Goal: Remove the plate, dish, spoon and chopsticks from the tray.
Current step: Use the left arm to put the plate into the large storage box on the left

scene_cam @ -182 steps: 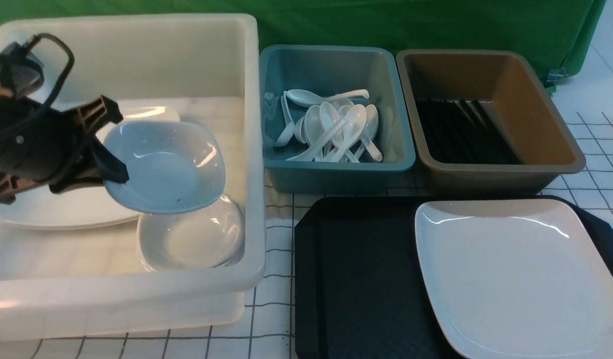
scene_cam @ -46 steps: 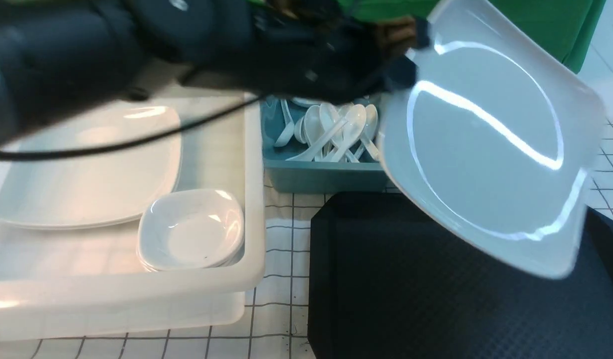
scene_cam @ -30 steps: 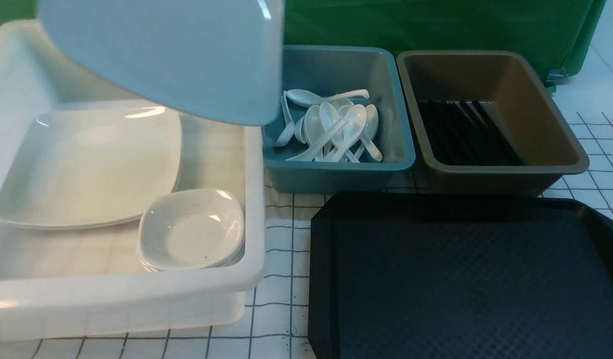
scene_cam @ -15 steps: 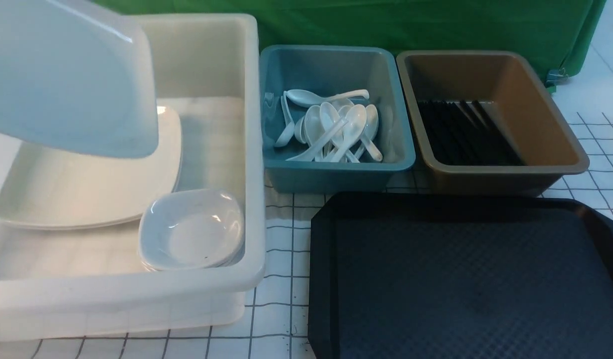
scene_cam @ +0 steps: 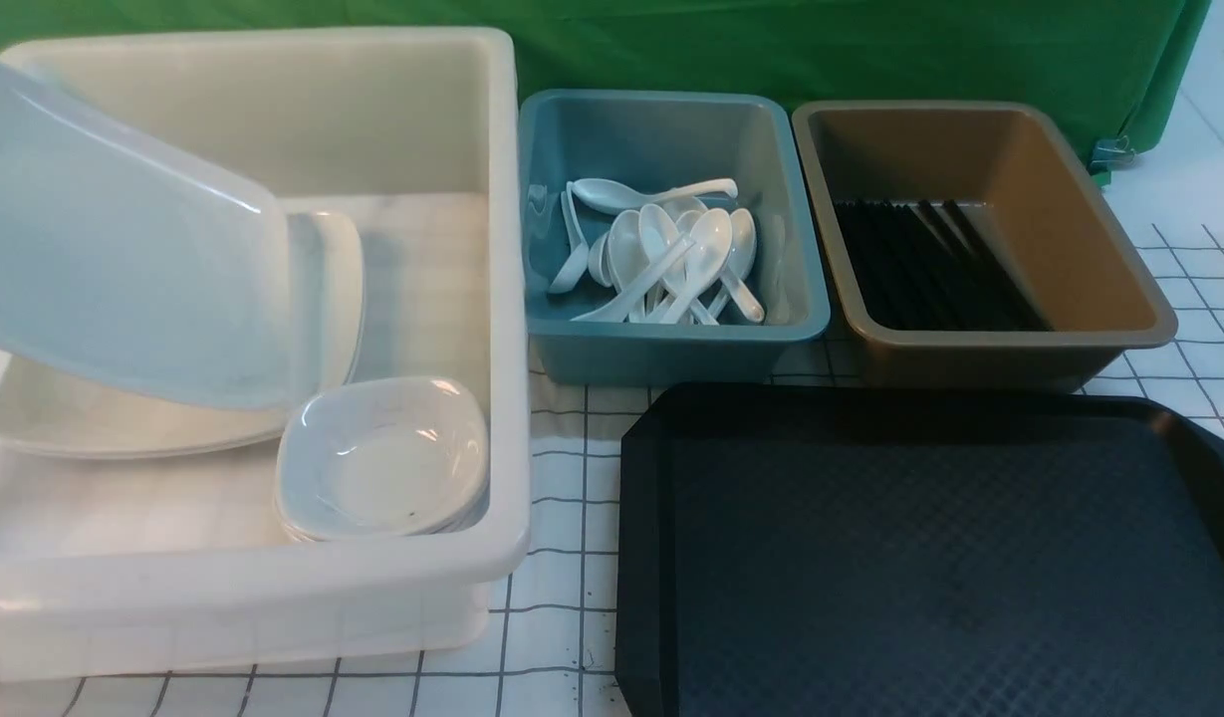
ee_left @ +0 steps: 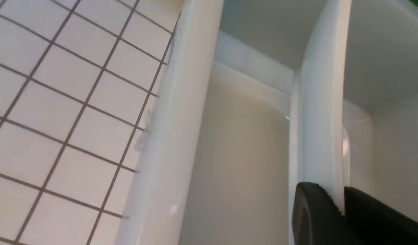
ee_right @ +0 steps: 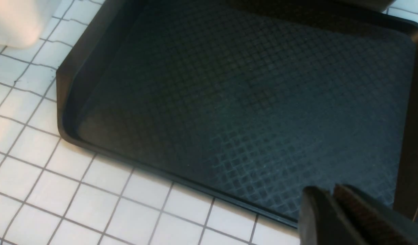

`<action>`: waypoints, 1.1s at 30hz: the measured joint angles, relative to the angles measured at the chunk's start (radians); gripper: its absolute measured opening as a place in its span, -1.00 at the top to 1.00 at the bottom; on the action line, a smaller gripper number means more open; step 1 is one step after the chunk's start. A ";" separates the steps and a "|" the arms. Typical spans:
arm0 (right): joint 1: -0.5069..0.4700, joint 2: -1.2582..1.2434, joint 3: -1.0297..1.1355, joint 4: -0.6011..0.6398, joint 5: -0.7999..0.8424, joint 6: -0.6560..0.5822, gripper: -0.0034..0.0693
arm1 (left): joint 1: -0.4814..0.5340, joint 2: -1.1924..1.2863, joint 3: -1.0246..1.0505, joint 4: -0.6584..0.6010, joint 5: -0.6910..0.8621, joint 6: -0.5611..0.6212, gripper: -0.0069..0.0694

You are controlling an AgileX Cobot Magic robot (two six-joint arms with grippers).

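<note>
— white plate (scene_cam: 123, 289), glossy, hanging tilted over the white bin (scene_cam: 273, 597). is that the step you have in hand?
— yes. your left hand (ee_left: 336, 200) is clenched on the plate's rim, one pad on each face. only the wrist view shows that grip. the plate's low edge is just above the stack of plates (scene_cam: 328, 299) in the bin; i cannot tell whether it touches.
— and the rest?
— the tray (scene_cam: 930, 558) is bare. the dish (scene_cam: 382, 463) tops the small stack in the bin's near corner. the spoons (scene_cam: 671, 259) lie in the teal bin (scene_cam: 671, 349) and the chopsticks (scene_cam: 930, 269) in the brown bin (scene_cam: 1010, 357). i judge this is the last item, almost placed.
— your right hand?
— your right hand (ee_right: 331, 199) is pinched closed on nothing. it hovers over one edge of the tray, beside the gridded surface (ee_right: 59, 190), well apart from the work.
— next move?
— level the plate as you lower it, so it lands flat and square on the stack, clear of the dish beside it. let go only once it rests. it is glossy on glossy, so a tilted drop could slide or clack.
</note>
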 joint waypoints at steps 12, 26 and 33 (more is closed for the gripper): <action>0.000 0.000 0.000 0.000 0.000 0.003 0.71 | 0.000 0.068 0.000 -0.019 -0.009 0.035 0.75; 0.000 0.000 0.000 0.000 0.000 0.033 0.71 | 0.000 0.117 0.000 -0.029 -0.033 0.112 0.73; 0.000 0.000 0.000 0.000 -0.022 0.036 0.71 | 0.000 0.118 0.000 -0.032 -0.076 0.118 0.35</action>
